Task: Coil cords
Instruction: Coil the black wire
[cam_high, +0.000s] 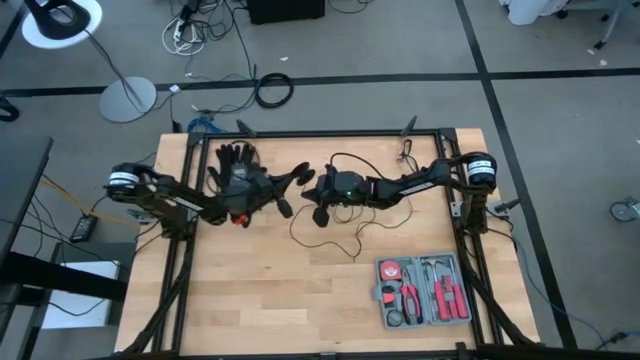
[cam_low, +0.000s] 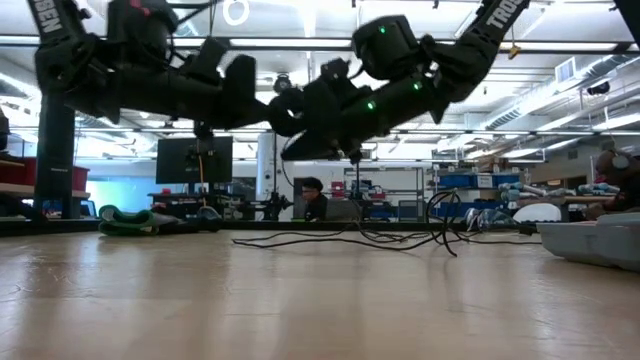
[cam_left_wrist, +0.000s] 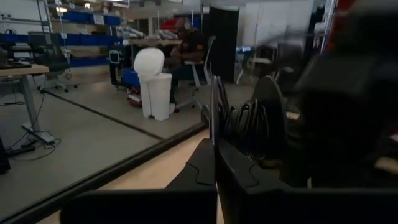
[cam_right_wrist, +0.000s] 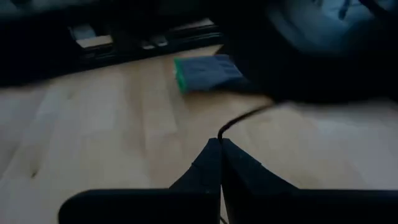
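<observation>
The cord (cam_high: 352, 235) is a thin black wire lying in loose loops on the wooden table, right of centre; the low view shows it (cam_low: 350, 238) slack on the tabletop. A small dark disc (cam_high: 320, 215) shows just below the grippers. My left gripper (cam_high: 296, 188) and my right gripper (cam_high: 318, 192) meet tip to tip above the table's middle, both raised and both shut. A wire strand leaves each gripper's tips in its own wrist view. My left gripper (cam_left_wrist: 215, 144) pinches a thin strand of the cord (cam_left_wrist: 214, 106) between its two fingertips. The fingers lie about level, coming from the table's left, and the strand stands straight out past the tips. Where it runs on is hidden by the right arm. My right gripper (cam_right_wrist: 221, 140) pinches the cord (cam_right_wrist: 227, 127) at its fingertips, with the fingers slanting down from the table's right. The wire curves away from the tips, clear of the wood. The rest lies slack on the table.
A black glove (cam_high: 232, 162) lies under the left arm at the far left. An open grey tool case (cam_high: 422, 292) sits at the near right. Dark frame rails (cam_high: 330, 134) edge the table. Bare wood spreads across the near left.
</observation>
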